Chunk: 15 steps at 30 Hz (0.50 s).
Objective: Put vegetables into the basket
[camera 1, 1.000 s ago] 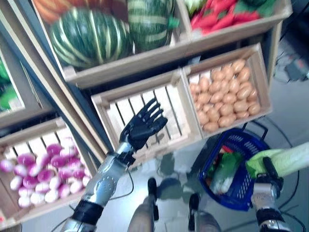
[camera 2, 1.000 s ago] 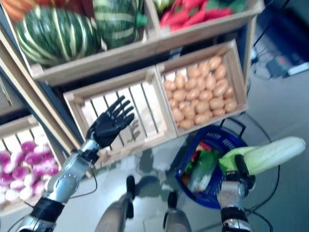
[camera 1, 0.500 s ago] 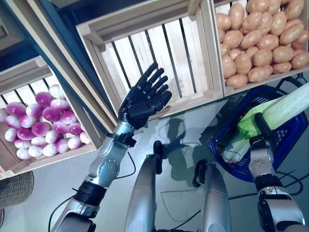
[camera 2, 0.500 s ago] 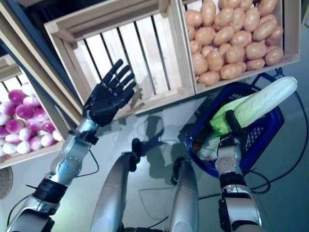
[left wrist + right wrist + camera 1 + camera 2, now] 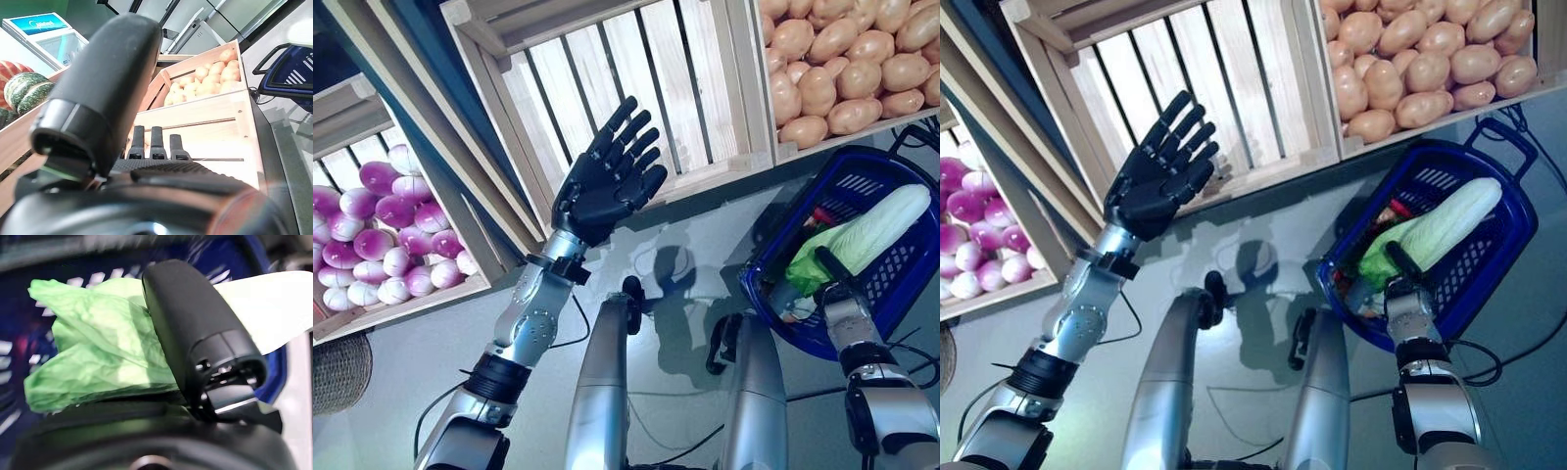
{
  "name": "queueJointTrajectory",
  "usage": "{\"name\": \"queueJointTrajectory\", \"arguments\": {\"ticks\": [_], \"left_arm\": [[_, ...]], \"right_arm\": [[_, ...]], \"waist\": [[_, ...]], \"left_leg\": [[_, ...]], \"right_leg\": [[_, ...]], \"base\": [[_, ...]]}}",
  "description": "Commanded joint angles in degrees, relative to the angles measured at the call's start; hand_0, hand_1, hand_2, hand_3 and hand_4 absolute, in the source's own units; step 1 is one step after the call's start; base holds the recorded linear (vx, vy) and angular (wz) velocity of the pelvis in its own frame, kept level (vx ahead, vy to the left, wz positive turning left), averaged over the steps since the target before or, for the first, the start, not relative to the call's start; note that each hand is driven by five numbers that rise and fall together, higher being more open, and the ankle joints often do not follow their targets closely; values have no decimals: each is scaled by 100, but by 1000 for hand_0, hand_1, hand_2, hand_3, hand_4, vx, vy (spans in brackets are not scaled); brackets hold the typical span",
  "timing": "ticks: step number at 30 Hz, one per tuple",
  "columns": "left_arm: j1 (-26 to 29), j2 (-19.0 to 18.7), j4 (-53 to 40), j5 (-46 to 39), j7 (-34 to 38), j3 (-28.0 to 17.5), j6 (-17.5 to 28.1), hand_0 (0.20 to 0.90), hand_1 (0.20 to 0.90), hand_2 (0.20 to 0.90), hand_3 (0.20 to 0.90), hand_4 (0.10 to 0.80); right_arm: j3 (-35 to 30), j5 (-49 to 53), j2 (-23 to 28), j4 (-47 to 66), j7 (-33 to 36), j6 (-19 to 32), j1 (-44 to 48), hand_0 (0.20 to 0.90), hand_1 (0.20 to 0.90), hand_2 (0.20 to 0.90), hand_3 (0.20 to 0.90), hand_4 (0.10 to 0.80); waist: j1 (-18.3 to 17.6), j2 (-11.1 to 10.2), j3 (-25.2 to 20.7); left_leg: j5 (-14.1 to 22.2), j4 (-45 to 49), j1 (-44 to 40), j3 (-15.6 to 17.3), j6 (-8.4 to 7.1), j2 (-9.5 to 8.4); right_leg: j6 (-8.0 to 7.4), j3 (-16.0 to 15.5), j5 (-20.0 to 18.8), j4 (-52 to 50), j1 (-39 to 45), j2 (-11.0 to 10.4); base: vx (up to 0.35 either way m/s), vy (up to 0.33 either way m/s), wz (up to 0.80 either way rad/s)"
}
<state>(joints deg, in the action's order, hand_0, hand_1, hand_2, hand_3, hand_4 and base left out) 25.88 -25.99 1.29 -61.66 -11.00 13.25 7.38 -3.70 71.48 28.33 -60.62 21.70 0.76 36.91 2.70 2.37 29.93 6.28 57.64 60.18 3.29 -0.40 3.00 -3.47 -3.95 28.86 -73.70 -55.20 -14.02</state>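
Note:
A long pale cabbage [image 5: 873,233] with green leaves lies low across the blue basket [image 5: 1489,269] on the floor at the right. My right hand [image 5: 835,291] is shut on its leafy end; in the right wrist view the thumb [image 5: 195,328] presses over the green leaves [image 5: 93,347]. Other produce shows in the basket under the cabbage. My left hand [image 5: 605,188] is raised and open, fingers straight, in front of the empty slatted crate [image 5: 607,59], holding nothing.
A crate of potatoes [image 5: 837,64] stands just behind the basket. At the left is a crate of purple and white bulbs [image 5: 372,230]. A wicker basket [image 5: 337,372] sits at the lower left. Grey floor lies between the crates and me.
The camera has tilted down. My right hand has lowered the cabbage from above the basket's rim down into the basket. The left hand stays raised and open.

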Motion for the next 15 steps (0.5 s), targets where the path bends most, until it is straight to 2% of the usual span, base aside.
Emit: {"name": "queueJointTrajectory", "arguments": {"ticks": [1,7,8,9,15], "left_arm": [[675,121,-537,-120,-31,-36,640,900,900,900,900,800],[718,125,-538,-41,108,10,573,900,900,900,900,800],[699,138,-547,-20,81,-7,566,900,900,900,900,800],[678,160,-561,12,74,-13,547,900,900,900,900,800],[678,106,-658,74,214,-18,490,900,900,900,900,800]], "right_arm": [[-15,-380,517,-287,361,-21,370,300,300,300,300,400],[75,-364,390,-508,428,-158,398,300,300,300,300,400],[73,-365,361,-509,473,-199,384,349,349,349,349,433],[91,-413,343,-550,474,-217,361,900,900,900,900,800],[166,-761,406,-755,730,-297,456,900,900,900,900,800]], "waist": [[42,127,-14],[70,135,-14],[74,142,-14],[75,152,-14],[89,183,-14]], "left_leg": [[1663,1040,-419,-8,194,4],[1682,1137,-289,-51,211,-29],[1688,1164,-267,-55,206,-30],[1697,1200,-237,-60,211,-30],[1723,1341,-111,-55,242,-18]], "right_leg": [[302,-75,-835,344,-37,144],[332,-84,-827,306,-138,177],[334,-84,-827,302,-154,178],[339,-82,-829,293,-178,170],[368,-59,-808,178,-309,178]], "base": [[18,-43,0],[36,-27,2],[31,-17,1],[0,0,0],[0,0,0]]}}
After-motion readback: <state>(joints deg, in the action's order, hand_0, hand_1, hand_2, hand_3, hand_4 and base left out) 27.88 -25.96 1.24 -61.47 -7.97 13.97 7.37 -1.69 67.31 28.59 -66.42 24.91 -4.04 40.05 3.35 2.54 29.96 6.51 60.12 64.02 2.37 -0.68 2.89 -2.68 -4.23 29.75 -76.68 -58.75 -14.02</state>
